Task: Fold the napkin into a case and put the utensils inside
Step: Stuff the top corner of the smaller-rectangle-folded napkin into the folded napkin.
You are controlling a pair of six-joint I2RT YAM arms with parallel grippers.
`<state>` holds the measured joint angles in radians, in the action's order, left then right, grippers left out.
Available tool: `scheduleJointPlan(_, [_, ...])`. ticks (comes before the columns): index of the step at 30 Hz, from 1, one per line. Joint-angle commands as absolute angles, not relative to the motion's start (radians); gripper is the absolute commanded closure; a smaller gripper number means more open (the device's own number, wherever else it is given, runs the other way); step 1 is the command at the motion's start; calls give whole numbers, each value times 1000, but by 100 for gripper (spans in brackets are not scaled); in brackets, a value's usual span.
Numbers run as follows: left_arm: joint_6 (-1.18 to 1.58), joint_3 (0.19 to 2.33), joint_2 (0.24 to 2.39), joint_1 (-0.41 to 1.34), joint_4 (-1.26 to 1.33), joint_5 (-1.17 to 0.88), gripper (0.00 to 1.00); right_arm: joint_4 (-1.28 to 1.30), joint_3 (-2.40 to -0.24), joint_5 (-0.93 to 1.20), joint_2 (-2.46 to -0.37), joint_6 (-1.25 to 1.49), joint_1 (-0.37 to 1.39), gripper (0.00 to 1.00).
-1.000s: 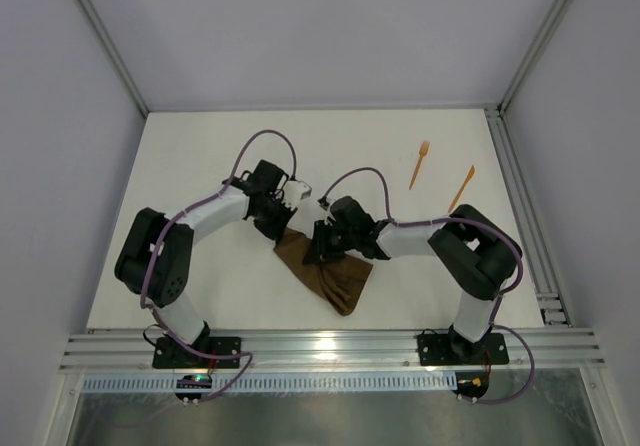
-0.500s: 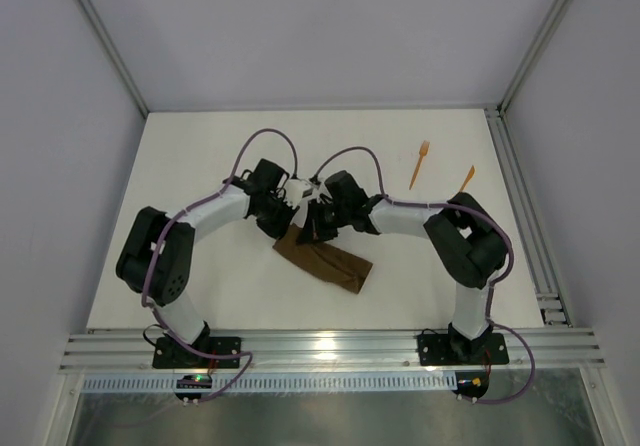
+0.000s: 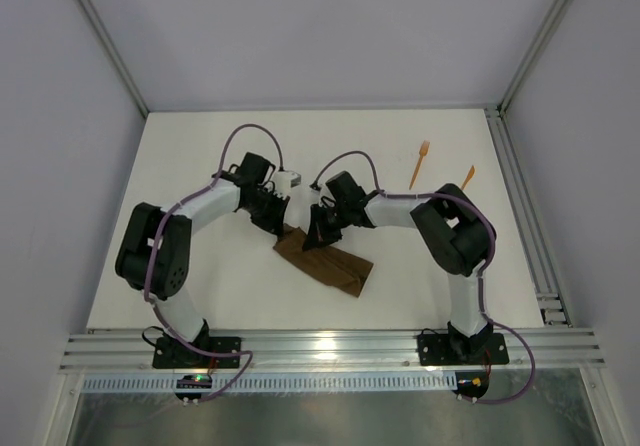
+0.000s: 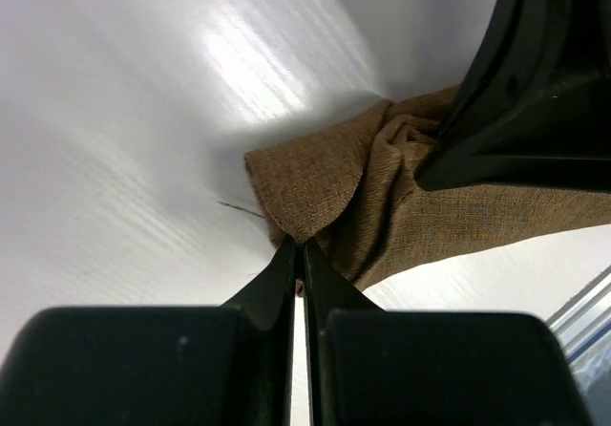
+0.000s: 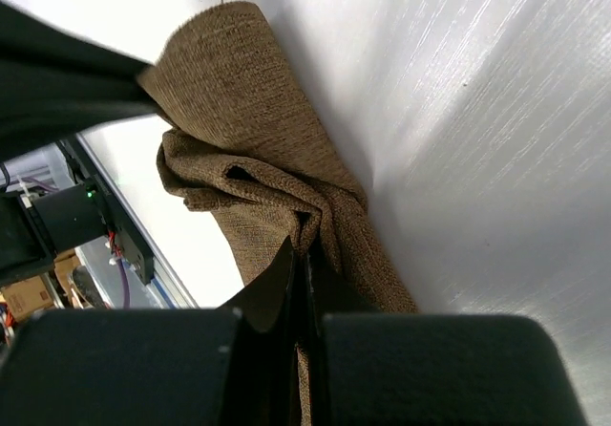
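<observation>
Napkin [image 3: 328, 263]: a dark brown cloth lying bunched and partly folded on the white worktop [image 3: 190, 166], toward the near edge. It forms a slanted strip running from far left to near right.

The far-left corner is gripped by the left hand [image 3: 284, 226]. In the left wrist view its fingertips [image 4: 277, 273] meet, with the rounded edge of the napkin [image 4: 382, 187] pinched between them.

Just to the right, the right hand [image 3: 313, 238] is also closed on the cloth. The right wrist view shows its fingers [image 5: 272, 283] pressed together on a gathered fold of the napkin [image 5: 248, 130], whose layers crumple around the grip. The two hands stand close together over the cloth's far end.

Utensils: an orange fork [image 3: 419, 164] lies at the far right of the worktop, well apart from the napkin, with its tines pointing far. A second orange piece [image 3: 466, 177] lies to the right of the fork, partly hidden by the right arm [image 3: 455, 231].
</observation>
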<state>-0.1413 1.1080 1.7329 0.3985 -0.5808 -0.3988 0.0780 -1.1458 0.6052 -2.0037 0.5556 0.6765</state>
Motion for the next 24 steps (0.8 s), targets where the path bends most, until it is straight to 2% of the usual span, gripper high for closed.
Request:
scheduleJointPlan(1, [-97,1154,1732,351,-569,-498,100,117,-1144,566,-2026,520,680,97])
scheduleJointPlan(13, [-109,1161,1756,351,-594,-591,100,115,-1219,497,-2016,534,684,97])
scheduleJointPlan(18, [-115,1158,1755,351,-603,-572,100,153,-1259,491,-2008,522,675,85])
scheduleJointPlan(20, [-115,1158,1750,351,-604,-569,89,163,-1266,485,-2013,517,676,85])
scheduleJointPlan(21, [-115,1158,1744,351,-604,-569,86,161,-1266,488,-2020,514,675,85])
scheduleJointPlan(22, [-117,1158,1727,350,-603,-581,80,161,-1262,492,-2023,514,675,87])
scheduleJointPlan(24, [-120,1166,1706,336,-600,-604,75,155,-1258,494,-2031,515,675,92])
